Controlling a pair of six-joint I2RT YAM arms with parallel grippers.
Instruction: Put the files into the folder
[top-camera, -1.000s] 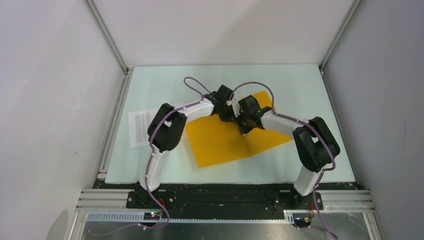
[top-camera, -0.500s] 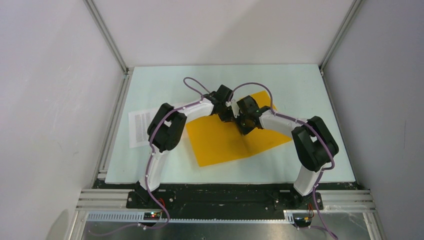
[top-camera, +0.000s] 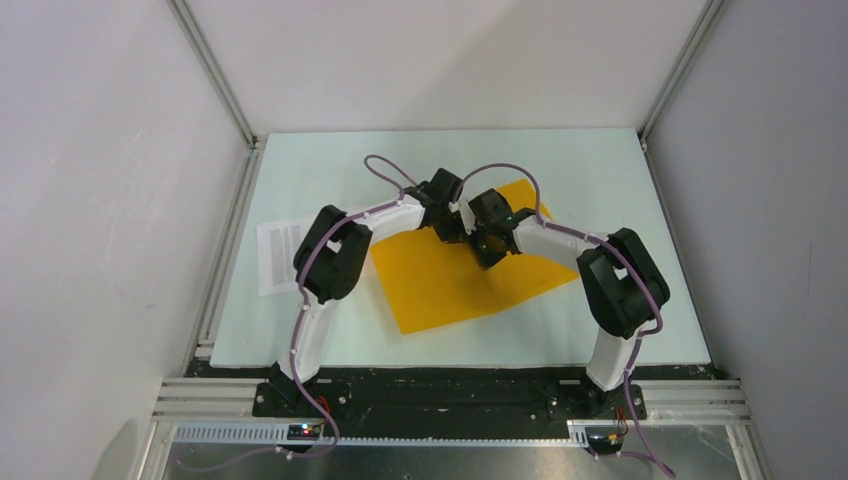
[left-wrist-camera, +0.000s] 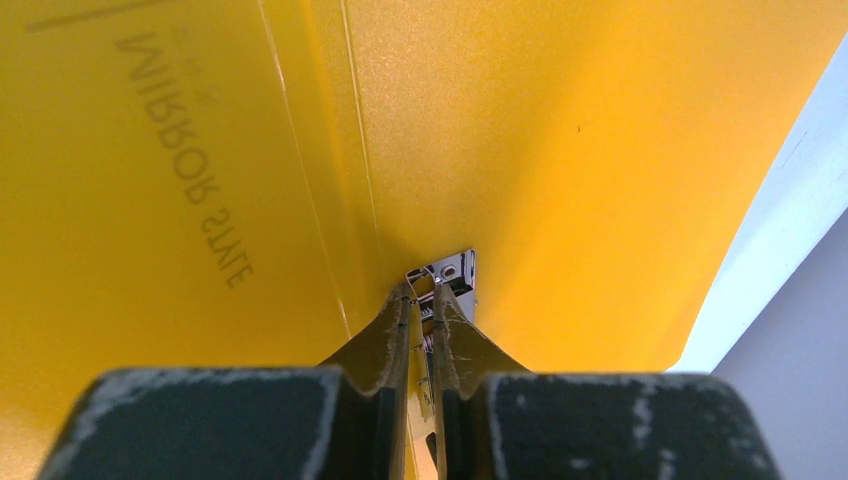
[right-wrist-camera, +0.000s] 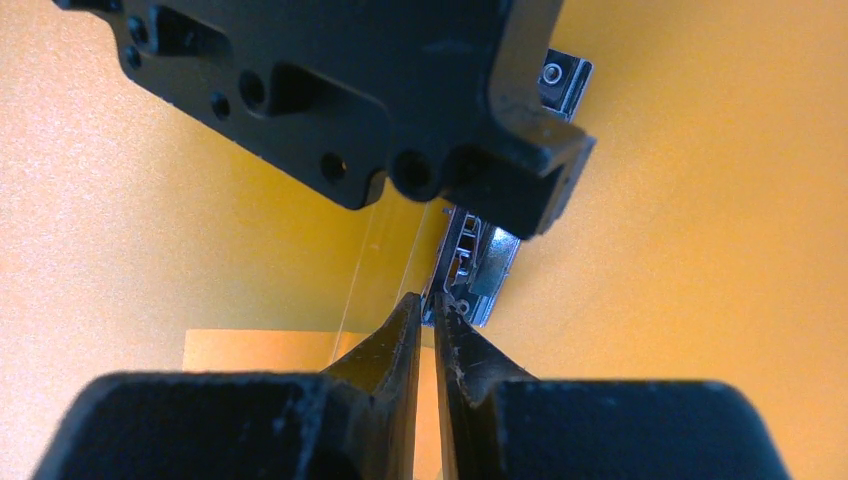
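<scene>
Right claw (right-wrist-camera: 425, 305) now nearer left claw (left-wrist-camera: 422, 295); both seemingly at folder (top-camera: 440, 285) clip (right-wrist-camera: 485, 270)

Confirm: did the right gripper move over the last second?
Yes: the right gripper edged slightly left, away from the table's right edge.

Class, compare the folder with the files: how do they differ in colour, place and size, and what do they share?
Colour: the folder is orange-yellow; the files are white with black print.
Place: the folder lies midway across the table; the files lie near its left edge.
Size: the folder covers more area than the files that show.
Both rest on the table.
</scene>
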